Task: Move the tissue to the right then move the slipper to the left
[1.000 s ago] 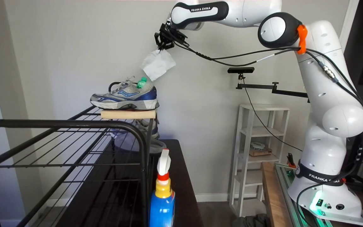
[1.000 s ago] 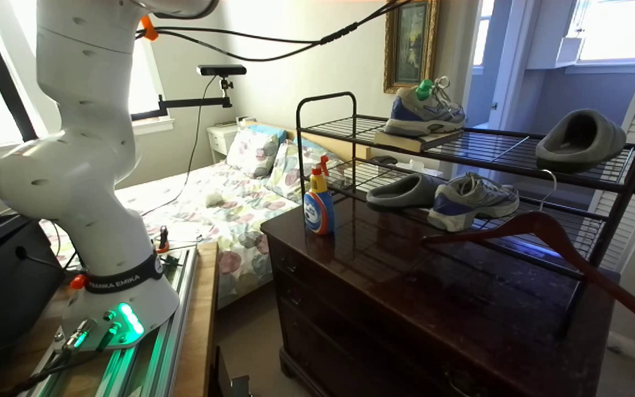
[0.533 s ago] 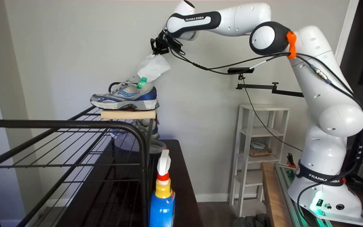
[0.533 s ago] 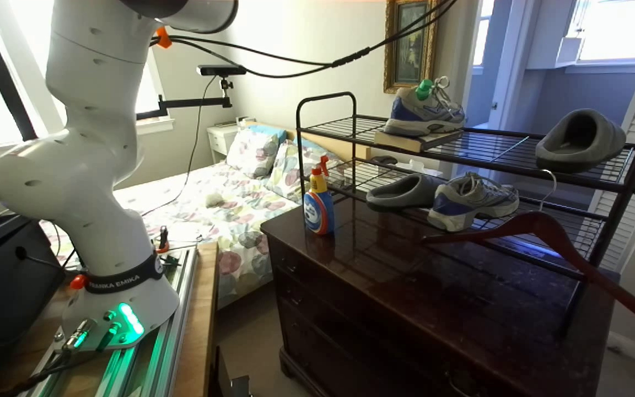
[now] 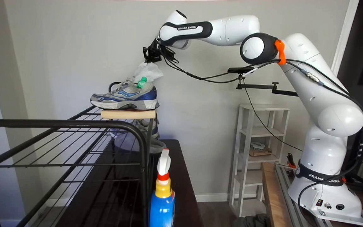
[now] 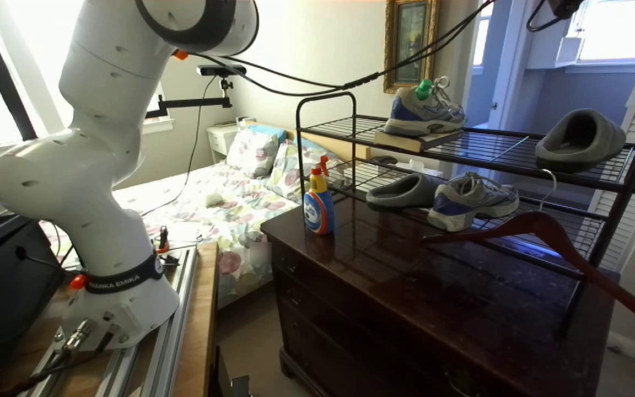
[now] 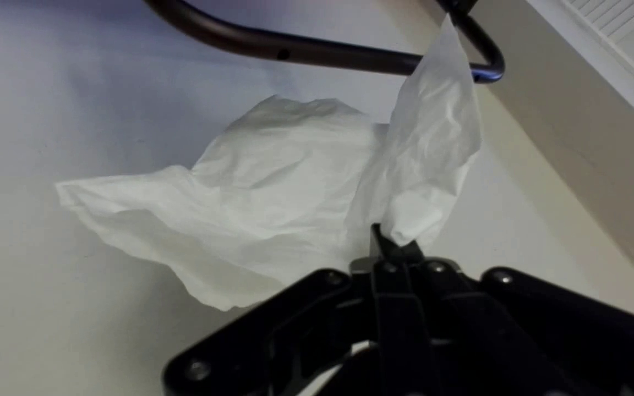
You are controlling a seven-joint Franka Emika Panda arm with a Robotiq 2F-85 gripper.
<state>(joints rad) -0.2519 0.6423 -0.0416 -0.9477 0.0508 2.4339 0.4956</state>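
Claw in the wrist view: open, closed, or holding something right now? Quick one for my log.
Claw: closed, holding the white tissue by a pinched part.

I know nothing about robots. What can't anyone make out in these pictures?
Tissue: in an exterior view, the green cap and upper sneaker hide part of its lower edge.
Gripper: in the wrist view, the tissue partly covers where its tips meet.
Hanger: in an exterior view, the right edge cuts off one end.
Spray bottle: in an exterior view, its label lettering is too small to read.
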